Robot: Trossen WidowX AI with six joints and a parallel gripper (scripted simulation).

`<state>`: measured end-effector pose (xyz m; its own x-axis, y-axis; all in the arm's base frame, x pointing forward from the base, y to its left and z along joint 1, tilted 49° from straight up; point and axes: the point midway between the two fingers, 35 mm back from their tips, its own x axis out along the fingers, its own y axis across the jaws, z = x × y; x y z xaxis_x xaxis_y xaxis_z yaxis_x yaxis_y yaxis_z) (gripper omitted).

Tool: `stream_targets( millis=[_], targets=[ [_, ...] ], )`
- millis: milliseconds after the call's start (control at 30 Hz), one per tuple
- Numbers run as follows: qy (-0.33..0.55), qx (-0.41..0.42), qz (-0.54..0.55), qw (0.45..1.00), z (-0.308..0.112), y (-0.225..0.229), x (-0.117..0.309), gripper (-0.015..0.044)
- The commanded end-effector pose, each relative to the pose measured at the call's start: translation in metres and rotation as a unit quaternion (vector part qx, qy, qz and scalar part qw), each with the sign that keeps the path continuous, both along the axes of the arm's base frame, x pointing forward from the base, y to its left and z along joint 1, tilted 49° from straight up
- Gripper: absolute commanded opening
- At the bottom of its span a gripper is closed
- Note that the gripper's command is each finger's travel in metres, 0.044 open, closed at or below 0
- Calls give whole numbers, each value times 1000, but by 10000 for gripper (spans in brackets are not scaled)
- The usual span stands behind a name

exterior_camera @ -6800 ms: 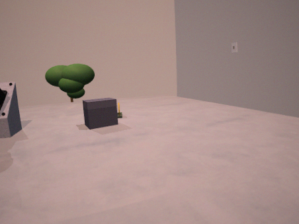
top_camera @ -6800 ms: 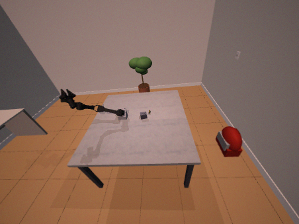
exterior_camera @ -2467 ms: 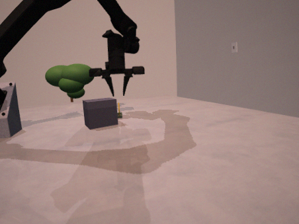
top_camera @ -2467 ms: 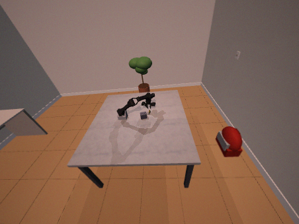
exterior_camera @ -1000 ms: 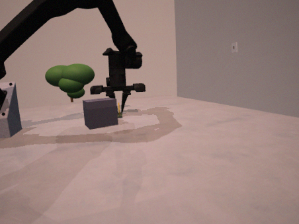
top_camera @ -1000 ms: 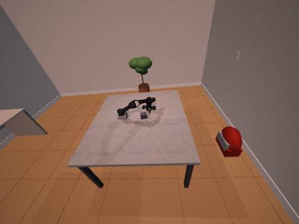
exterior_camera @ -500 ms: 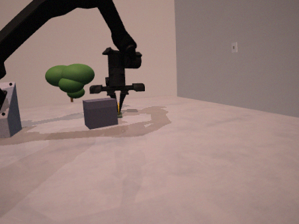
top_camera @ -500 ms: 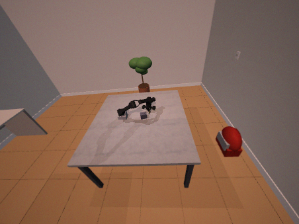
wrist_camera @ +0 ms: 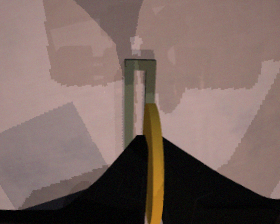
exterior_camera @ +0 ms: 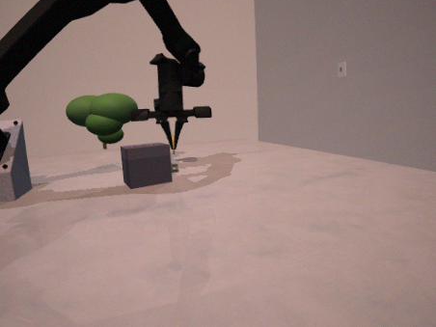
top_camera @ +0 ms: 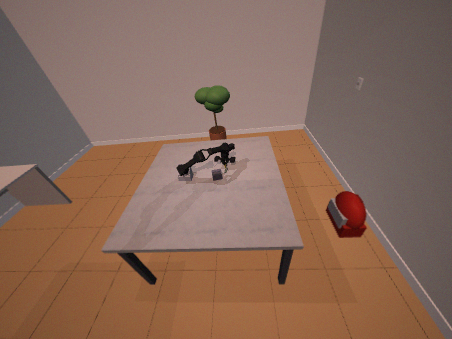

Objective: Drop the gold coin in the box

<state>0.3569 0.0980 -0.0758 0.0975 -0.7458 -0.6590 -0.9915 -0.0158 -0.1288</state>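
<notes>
The gold coin [exterior_camera: 174, 143] [wrist_camera: 156, 170] is upright, edge-on, between the fingertips of my gripper [exterior_camera: 174, 148] [wrist_camera: 147, 144], which is shut on it. The coin hangs a little above the dark-green holder [exterior_camera: 175, 170] [wrist_camera: 129, 100], with a gap between them in the exterior view. In the wrist view the holder's slot shows empty, and the coin overlaps the holder's right side. The closed grey box [top_camera: 217, 175] [exterior_camera: 147, 167] stands on the table to the left of the gripper in the exterior view. Its lid slot cannot be made out.
The arm's grey base [top_camera: 185, 176] [exterior_camera: 18, 171] stands left of the box on the table [top_camera: 210, 217]. The arm arches over from the base to the gripper. A potted plant [top_camera: 217, 133] stands behind the table, and a red object [top_camera: 351, 212] is off its right side.
</notes>
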Motion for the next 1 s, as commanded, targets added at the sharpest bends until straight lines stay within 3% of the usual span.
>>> stream_targets(
  millis=[0,667,967],
  targets=[
    [-2,3,-3,1000,7,8,0,0],
    [-4,3,-5,1000,38,40,-7,0],
    [-110,17,-99,989,36,42,-7,0]
  ],
)
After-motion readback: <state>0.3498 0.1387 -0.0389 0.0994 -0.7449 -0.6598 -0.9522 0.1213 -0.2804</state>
